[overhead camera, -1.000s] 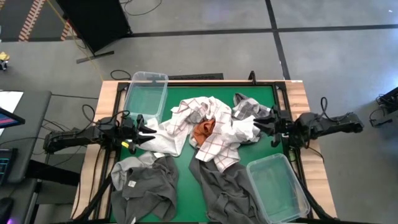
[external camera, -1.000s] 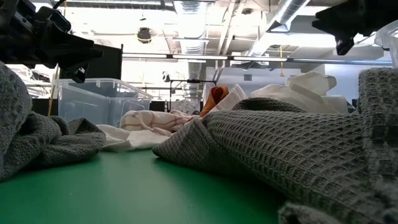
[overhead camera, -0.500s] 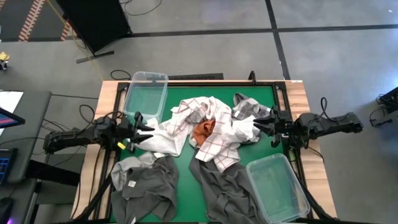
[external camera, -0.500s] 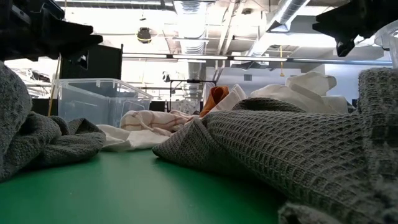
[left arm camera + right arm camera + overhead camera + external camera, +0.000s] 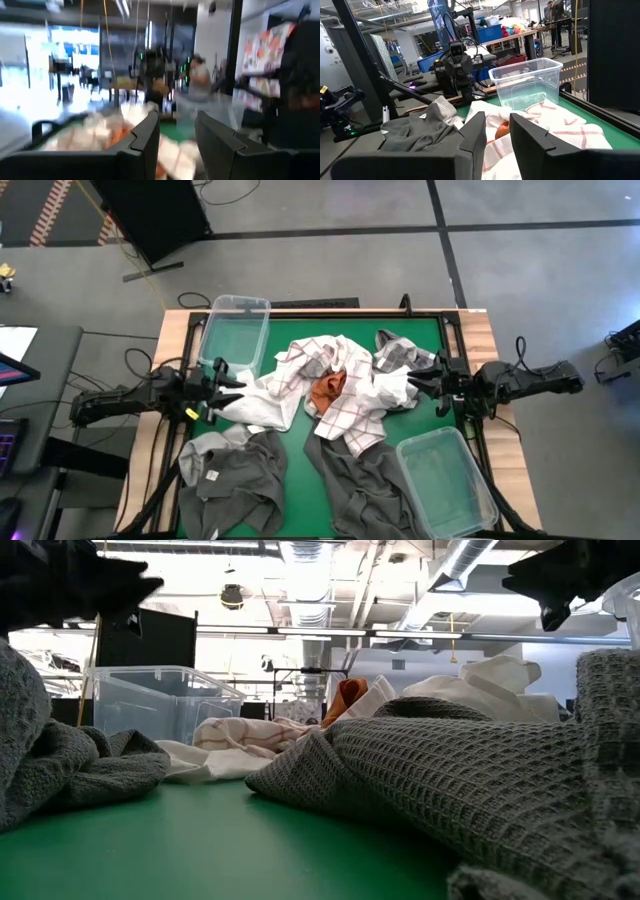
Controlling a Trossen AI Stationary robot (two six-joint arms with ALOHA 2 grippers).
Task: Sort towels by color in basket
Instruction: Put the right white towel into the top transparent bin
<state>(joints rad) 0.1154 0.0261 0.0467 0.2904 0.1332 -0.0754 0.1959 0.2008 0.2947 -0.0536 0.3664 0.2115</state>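
The towels (image 5: 335,395) lie heaped mid-table, unsorted; both clear bins (image 5: 235,330) hold nothing. The left gripper (image 5: 232,386) hangs at the heap's left edge, the right gripper (image 5: 413,383) at its right edge. Both have their fingers slightly parted and hold nothing. Sorting seems not yet begun; next comes pinching one towel, perhaps the rust-orange one (image 5: 327,388).
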